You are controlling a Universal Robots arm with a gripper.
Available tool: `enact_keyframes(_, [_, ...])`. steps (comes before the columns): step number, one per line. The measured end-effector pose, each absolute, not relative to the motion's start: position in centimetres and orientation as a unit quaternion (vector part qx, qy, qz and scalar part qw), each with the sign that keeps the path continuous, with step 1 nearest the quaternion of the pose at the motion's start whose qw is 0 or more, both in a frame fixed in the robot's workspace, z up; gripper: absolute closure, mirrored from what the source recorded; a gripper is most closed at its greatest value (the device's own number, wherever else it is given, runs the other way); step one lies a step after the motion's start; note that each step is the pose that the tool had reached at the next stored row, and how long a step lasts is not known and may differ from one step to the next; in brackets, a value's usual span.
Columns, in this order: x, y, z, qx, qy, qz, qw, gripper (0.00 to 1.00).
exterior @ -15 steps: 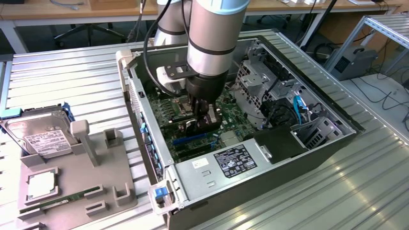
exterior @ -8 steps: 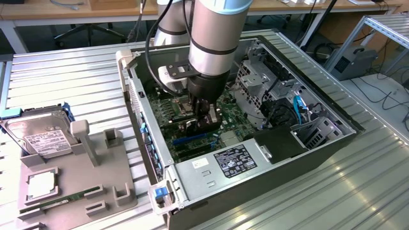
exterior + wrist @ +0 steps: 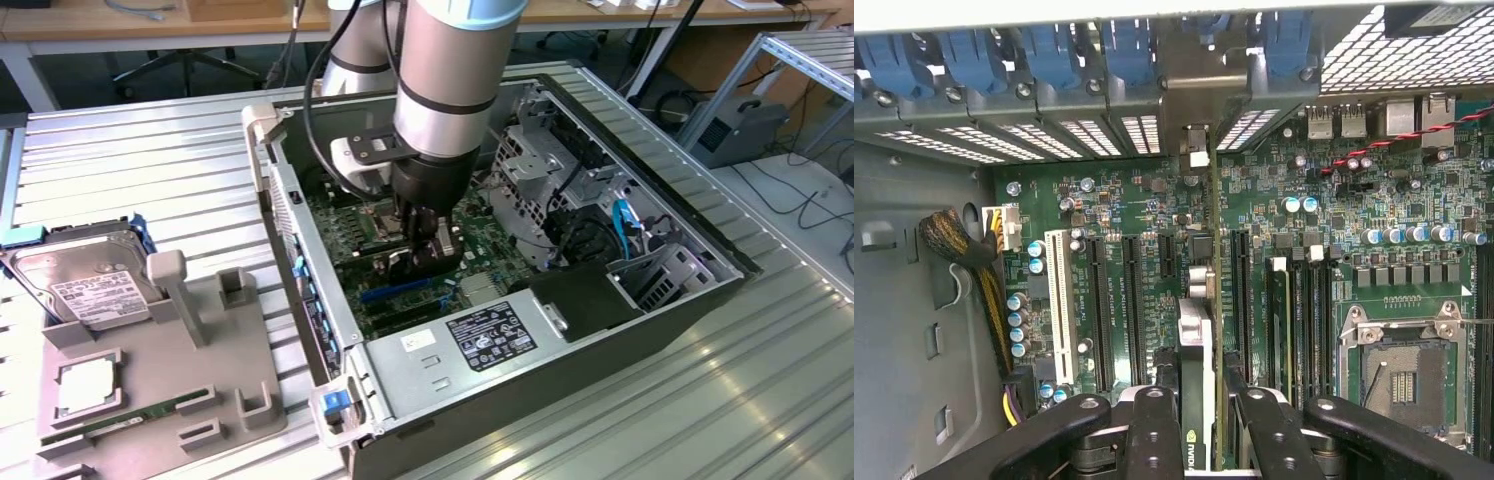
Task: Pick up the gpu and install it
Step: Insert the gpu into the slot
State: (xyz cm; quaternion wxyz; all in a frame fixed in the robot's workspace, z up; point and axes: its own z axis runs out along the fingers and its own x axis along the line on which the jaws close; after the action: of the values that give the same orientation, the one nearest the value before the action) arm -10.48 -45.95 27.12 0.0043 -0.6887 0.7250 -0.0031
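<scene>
gpu (image 3: pixel 1197 340): held edge-on inside the open computer case (image 3: pixel 534 400), standing upright over the green motherboard (image 3: pixel 1124 200). In the wrist view the card's thin edge runs between two long black expansion slots (image 3: pixel 1137 310), and its far end points toward the case's rear wall, under the row of blue retention clips (image 3: pixel 1054 50). Cannot tell whether its lower edge touches a slot or hangs just above the board.

Gripper (image 3: pixel 1204 420): clamped on the gpu, one black finger (image 3: pixel 1154 430) pressed against each flat side of the card. In the exterior view the gripper (image 3: pixel 424 262) sits deep in the case, the arm coming straight down from above, with the gpu (image 3: pixel 445 243) just visible beside the fingers.

Around the card, wrist view: a white slot (image 3: pixel 1061 305) lies further off beside the black ones. An open CPU socket (image 3: pixel 1399 365) sits well apart on the other side. A braided cable bundle (image 3: pixel 964 250) runs along the case floor next to the board.

Exterior view: the case lies on its side on a ribbed metal table (image 3: pixel 160 170), side panel off. At the exterior view's left stands a grey parts fixture (image 3: pixel 200 360), well apart from the case. On it rests a silver hard drive (image 3: pixel 87 285) with a white label, a square processor (image 3: pixel 83 385) and a slim green RAM stick (image 3: pixel 127 415) along its near edge.
</scene>
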Motion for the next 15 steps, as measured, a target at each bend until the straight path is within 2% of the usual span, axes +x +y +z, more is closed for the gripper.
enact_keyframes(15, [-10.58, -45.94, 26.84, -0.685, 0.728, -0.003, 0.004, 0.73])
